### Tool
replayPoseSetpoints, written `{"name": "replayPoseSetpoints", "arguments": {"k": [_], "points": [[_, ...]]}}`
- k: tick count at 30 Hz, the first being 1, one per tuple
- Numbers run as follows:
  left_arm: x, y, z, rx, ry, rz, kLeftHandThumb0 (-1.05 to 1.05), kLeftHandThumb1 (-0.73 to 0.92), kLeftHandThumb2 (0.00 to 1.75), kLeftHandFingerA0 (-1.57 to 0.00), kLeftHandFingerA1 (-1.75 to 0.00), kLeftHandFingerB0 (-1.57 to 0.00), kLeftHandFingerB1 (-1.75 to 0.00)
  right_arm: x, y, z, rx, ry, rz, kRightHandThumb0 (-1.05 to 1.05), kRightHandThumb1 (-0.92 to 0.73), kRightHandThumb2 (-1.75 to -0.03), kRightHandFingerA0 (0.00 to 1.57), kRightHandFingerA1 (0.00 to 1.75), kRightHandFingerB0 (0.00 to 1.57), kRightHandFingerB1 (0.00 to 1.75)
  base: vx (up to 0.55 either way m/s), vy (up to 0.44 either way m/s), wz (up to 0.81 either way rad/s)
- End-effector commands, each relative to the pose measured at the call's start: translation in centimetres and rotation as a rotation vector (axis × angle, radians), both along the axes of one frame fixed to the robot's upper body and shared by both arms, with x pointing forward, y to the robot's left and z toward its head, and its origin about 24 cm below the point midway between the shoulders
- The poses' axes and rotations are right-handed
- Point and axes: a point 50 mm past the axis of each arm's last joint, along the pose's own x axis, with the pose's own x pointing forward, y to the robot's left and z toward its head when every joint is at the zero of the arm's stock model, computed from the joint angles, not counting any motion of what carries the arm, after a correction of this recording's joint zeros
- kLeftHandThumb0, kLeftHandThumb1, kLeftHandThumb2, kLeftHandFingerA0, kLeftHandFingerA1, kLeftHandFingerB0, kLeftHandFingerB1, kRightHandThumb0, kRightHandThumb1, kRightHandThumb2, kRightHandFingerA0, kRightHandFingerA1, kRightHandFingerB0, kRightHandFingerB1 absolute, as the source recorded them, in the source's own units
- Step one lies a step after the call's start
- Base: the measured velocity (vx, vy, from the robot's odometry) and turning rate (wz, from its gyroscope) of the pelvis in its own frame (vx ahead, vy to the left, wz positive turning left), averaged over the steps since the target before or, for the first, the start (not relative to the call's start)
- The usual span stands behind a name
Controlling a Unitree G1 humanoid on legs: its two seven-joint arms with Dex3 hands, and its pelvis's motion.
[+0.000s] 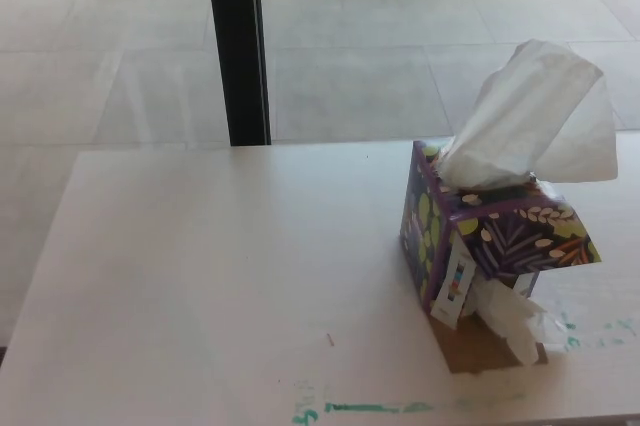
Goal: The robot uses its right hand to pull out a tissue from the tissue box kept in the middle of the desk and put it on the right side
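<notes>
We observe a pale, off-white desk top (220, 276) filling most of the head view, with a grey tiled floor (400, 56) behind it and a black upright post (238, 46) rising from just past the desk's far edge. The cube-shaped cardboard tissue box (490, 236), printed in purple with green and cream leaf shapes, stands on the desk at the right of the picture, turned so that one corner faces us. We note a white tissue (530, 116) standing up out of the opening in the box top; it fans out wide and tall, its upper edge reaching above the desk's far edge as seen from here. The near side of the box looks torn or flapped open: a white strip with small coloured marks (455, 286) hangs down there, and a crumpled white tissue (515, 316) spills from the base onto the desk. Beneath that sits a brown patch (480, 351), whether cardboard or bare desk we cannot tell. Green smears of paint or marker (370, 408) run along the near edge of the desk, with fainter green marks (600, 331) to the right of the box. Neither robot hand appears in this view, so we cannot tell how their fingers are set.
</notes>
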Motion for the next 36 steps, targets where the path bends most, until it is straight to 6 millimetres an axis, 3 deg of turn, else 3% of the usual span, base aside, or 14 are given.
{"name": "replayPoseSetpoints", "arguments": {"k": [1,9,10,13,14,15,16,17,19,20,21,22,29,36], "points": [[0.2,0.5,0.6,-0.036,-0.046,0.008,-0.69,0.85,0.65,-0.43,-0.47,-0.45,-0.43,-0.2,-1.3,1.5,-0.027,-0.108,-0.037,-0.46,-0.49,-0.59,0.96,0.98,0.68,0.64,0.0,0.0,0.0],[-0.3,0.4,0.5,-0.029,-0.022,0.012,-0.71,0.84,0.65,-0.41,-0.44,-0.45,-0.41,3.5,-7.2,8.1,-0.066,-0.332,-0.144,-0.73,-0.54,-0.59,0.69,0.99,0.4,0.63,0.0,0.0,0.0],[-0.3,0.4,0.5,-0.03,-0.021,0.003,-0.68,0.65,1.06,-0.34,-0.57,-0.39,-0.56,4.5,-7.9,9.4,-0.098,-0.341,-0.108,-0.75,-0.58,-0.58,0.64,0.97,0.37,0.6,0.0,0.0,0.0],[-0.5,0.2,0.4,-0.033,-0.017,-0.002,-0.73,0.71,1.1,-0.34,-0.57,-0.38,-0.55,6.2,-8.4,11.5,-0.117,-0.393,-0.077,-0.79,-0.58,-0.58,0.55,0.94,0.36,0.63,0.0,0.0,0.0],[-0.6,0.2,0.4,-0.033,-0.025,0.02,-0.73,0.83,0.65,-0.41,-0.45,-0.45,-0.4,9.7,-9.1,15.6,-0.196,-0.484,0.0,-0.86,-0.57,-0.58,0.93,1.28,0.35,0.66,0.0,0.0,0.0],[-0.6,0.2,0.4,-0.031,-0.016,0.005,-0.72,0.84,0.65,-0.39,-0.45,-0.47,-0.41,12.3,-9.0,19.0,-0.234,-0.546,0.068,-0.89,-0.44,-0.91,1.12,1.3,0.37,0.63,0.0,0.0,0.0],[-0.6,0.2,0.3,-0.033,-0.014,0.003,-0.72,0.84,0.65,-0.39,-0.45,-0.47,-0.41,12.5,-9.0,19.5,-0.238,-0.55,0.074,-0.89,-0.44,-0.91,1.12,1.3,0.37,0.63,0.0,0.0,0.0],[-0.6,0.1,0.3,-0.034,-0.016,0.004,-0.69,0.68,1.08,-0.28,-0.55,-0.41,-0.57,13.0,-8.8,20.2,-0.237,-0.568,0.083,-0.9,-0.41,-0.85,0.96,1.24,0.35,0.62,0.0,0.0,0.0],[-0.6,0.2,0.3,-0.031,-0.014,0.003,-0.67,0.67,1.08,-0.28,-0.54,-0.42,-0.57,15.9,-7.7,24.3,-0.299,-0.652,0.186,-0.92,-0.45,-0.92,0.82,0.99,0.3,0.61,0.0,0.0,0.0],[-0.6,0.1,0.3,-0.03,-0.017,0.008,-0.71,0.84,0.65,-0.38,-0.45,-0.49,-0.43,17.0,-7.2,25.7,-0.312,-0.685,0.213,-0.89,-0.44,-0.88,0.67,0.9,0.34,0.66,0.0,0.0,0.0],[-0.6,0.1,0.3,-0.028,-0.015,0.021,-0.71,0.83,0.65,-0.4,-0.45,-0.52,-0.42,17.7,-6.8,26.5,-0.328,-0.714,0.235,-0.86,-0.58,-0.58,0.67,0.96,0.33,0.65,0.0,0.0,0.0],[-0.6,0.1,0.3,-0.027,-0.009,0.013,-0.74,0.84,0.65,-0.37,-0.46,-0.5,-0.42,18.7,-6.2,27.6,-0.341,-0.756,0.259,-0.8,-0.56,-0.58,0.61,0.87,0.33,0.6,0.0,0.0,0.0],[-0.6,0.2,0.4,-0.027,-0.011,-0.007,-0.73,0.84,0.65,-0.39,-0.49,-0.51,-0.43,23.3,-2.7,33.3,-0.393,-0.903,0.377,-0.79,-0.56,-0.58,0.62,0.92,0.32,0.52,0.0,0.0,0.0],[-1.2,0.0,0.4,-0.03,-0.005,0.004,-0.72,0.86,0.66,-0.45,-0.47,-0.48,-0.42,27.9,3.0,37.2,-0.357,-0.915,0.677,-0.8,-0.49,-0.82,0.42,0.58,0.14,0.4,0.0,0.0,0.0]]}}
